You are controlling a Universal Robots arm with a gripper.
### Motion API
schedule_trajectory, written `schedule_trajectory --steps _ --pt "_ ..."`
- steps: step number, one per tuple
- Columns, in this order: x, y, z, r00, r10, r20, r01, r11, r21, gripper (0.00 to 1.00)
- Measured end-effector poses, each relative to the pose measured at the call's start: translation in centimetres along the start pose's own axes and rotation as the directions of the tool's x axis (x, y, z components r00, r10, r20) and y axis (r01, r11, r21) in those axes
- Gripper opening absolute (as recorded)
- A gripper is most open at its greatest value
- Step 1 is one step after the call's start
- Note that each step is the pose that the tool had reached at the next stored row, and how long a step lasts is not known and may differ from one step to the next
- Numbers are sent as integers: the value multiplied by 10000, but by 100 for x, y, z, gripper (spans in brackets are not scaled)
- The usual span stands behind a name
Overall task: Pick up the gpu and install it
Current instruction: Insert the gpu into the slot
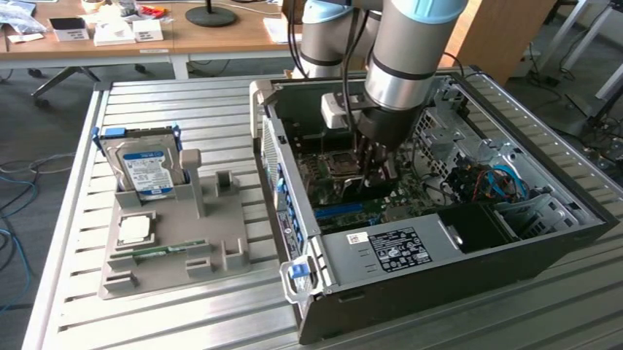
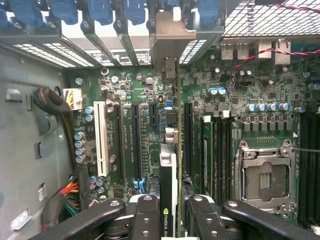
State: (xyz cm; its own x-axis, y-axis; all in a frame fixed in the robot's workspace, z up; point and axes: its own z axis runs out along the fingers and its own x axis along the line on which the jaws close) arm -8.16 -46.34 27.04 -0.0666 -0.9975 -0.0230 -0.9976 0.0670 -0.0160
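Note:
The gpu shows edge-on in the wrist view as a thin green board with a dark cooler, and its silver bracket reaches the rear slot openings of the case. My gripper is shut on the card, one black finger on each face. The card stands over the motherboard, in line with the black slots beside the white slot. Whether it sits in a slot I cannot tell. In the exterior view, my gripper reaches down into the open computer case with the dark gpu under it.
An empty CPU socket lies beside the card. Cable bundles lie near the case wall. Outside the case, a grey holder carries a hard drive, a processor chip and a memory stick. The power supply fills the case's near corner.

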Motion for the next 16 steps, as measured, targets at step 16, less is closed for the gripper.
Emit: schedule_trajectory --steps 16 --pt "2 4 45 10000 0 -3 0 10000 -1 27"
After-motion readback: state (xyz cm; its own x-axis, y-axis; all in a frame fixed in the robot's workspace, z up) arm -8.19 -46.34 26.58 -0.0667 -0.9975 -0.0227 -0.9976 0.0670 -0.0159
